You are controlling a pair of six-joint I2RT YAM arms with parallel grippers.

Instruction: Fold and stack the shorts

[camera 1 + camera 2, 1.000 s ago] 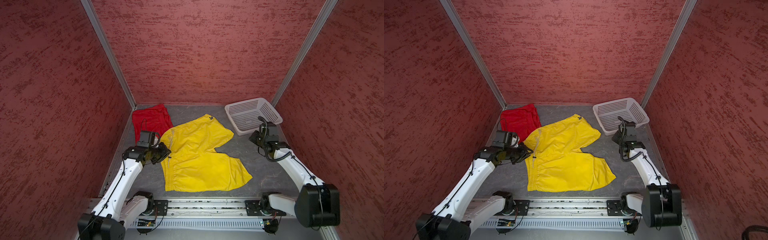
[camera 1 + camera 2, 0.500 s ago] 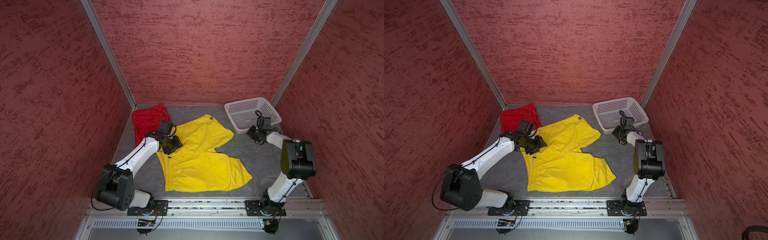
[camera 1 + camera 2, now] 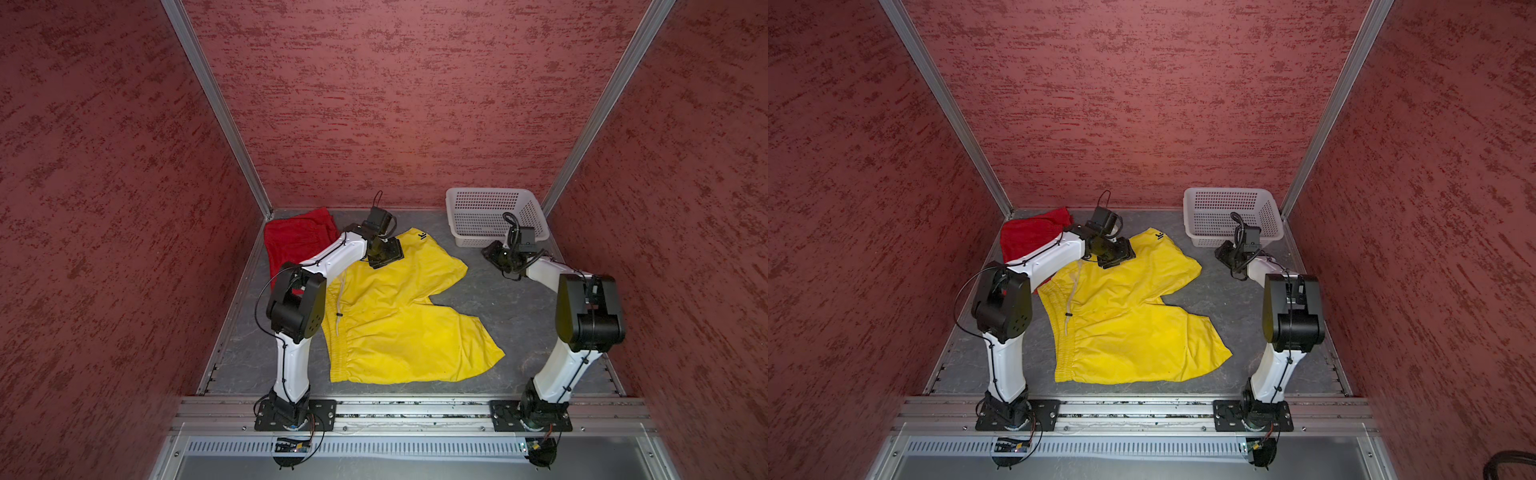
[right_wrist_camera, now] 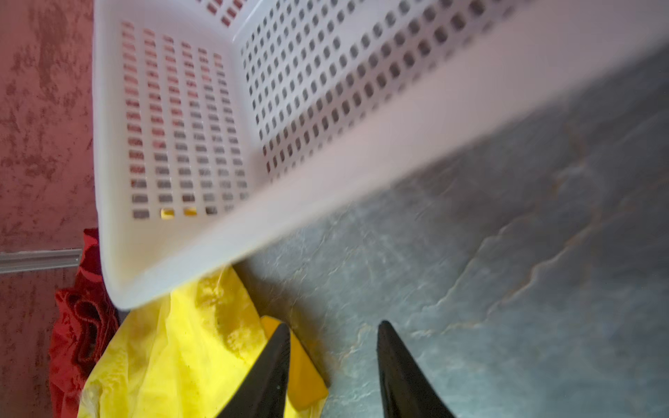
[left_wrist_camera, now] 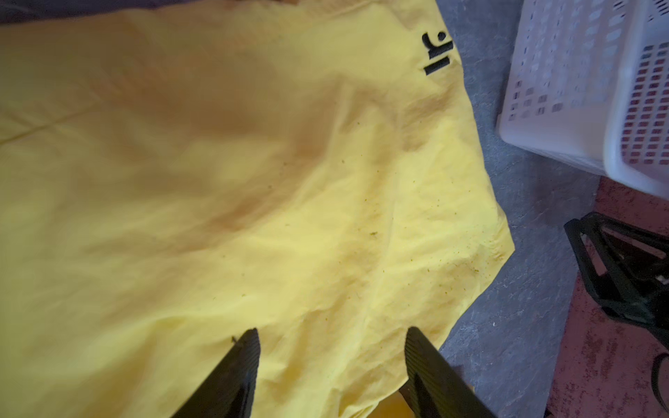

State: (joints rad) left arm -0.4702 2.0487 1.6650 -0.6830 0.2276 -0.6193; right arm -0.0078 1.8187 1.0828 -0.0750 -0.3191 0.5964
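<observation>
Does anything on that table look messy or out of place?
The red shorts lie folded in the far left corner, and the yellow shorts lie spread out, skewed and wrinkled. Nothing looks spilled or broken.

The bright yellow shorts (image 3: 399, 320) (image 3: 1129, 328), of thin fabric, lie spread flat and unfolded at the middle of the grey work surface (image 3: 511, 307). The gathered elastic waistband faces left. Both legs splay to the right in a V. A pale drawstring (image 3: 340, 291) lies loose across the front. A small black logo (image 5: 438, 54) marks the far leg's hem corner. The plain red shorts (image 3: 297, 241) (image 3: 1027, 239) lie folded in the far left corner, just beside the yellow pair and not stacked on it.
</observation>
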